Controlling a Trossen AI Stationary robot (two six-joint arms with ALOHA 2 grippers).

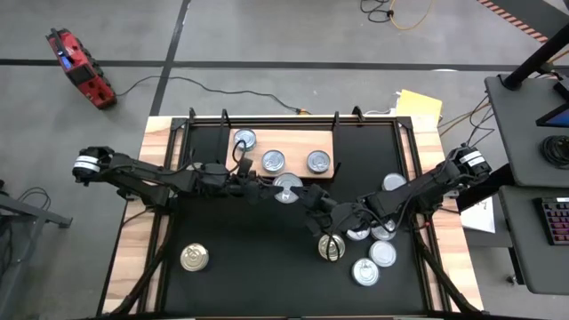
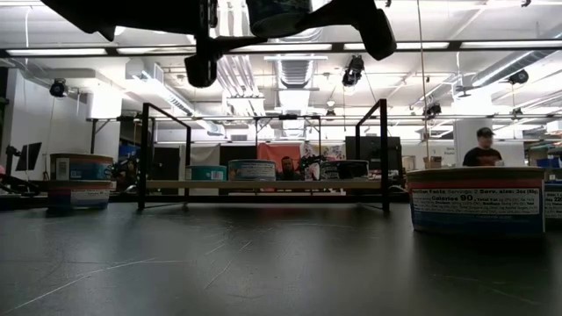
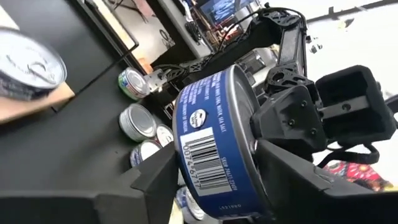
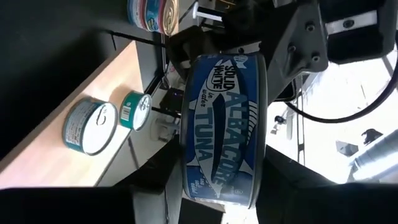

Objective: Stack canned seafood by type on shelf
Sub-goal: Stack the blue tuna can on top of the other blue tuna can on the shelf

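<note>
Both my arms reach in from the table's sides and meet over the middle of the black table [image 1: 258,267], just in front of the wooden shelf [image 1: 293,142].

My left arm lies stretched low and nearly flat from the left edge, its wrist rolled over. My left gripper [image 1: 286,189] ends beside the shelf's front edge. In its wrist view a blue-labelled tuna tin [image 3: 217,146] sits on edge between my two fingers [image 3: 298,180], barcode outward. Fingers flank it on both sides.

My right arm angles in from the right edge, elbow raised, forearm sloping down toward centre. My right gripper [image 1: 313,203] meets the left one at the same tin. In its own wrist view the albacore tuna tin [image 4: 224,124] stands between its fingers. Whether either claw is pinching or only bracketing the tin, I cannot tell.

Three silver-topped cans [image 1: 274,161] stand on the shelf. A cluster of cans [image 1: 378,249] lies on the table right of centre, one gold-topped can [image 1: 194,258] at front left
</note>
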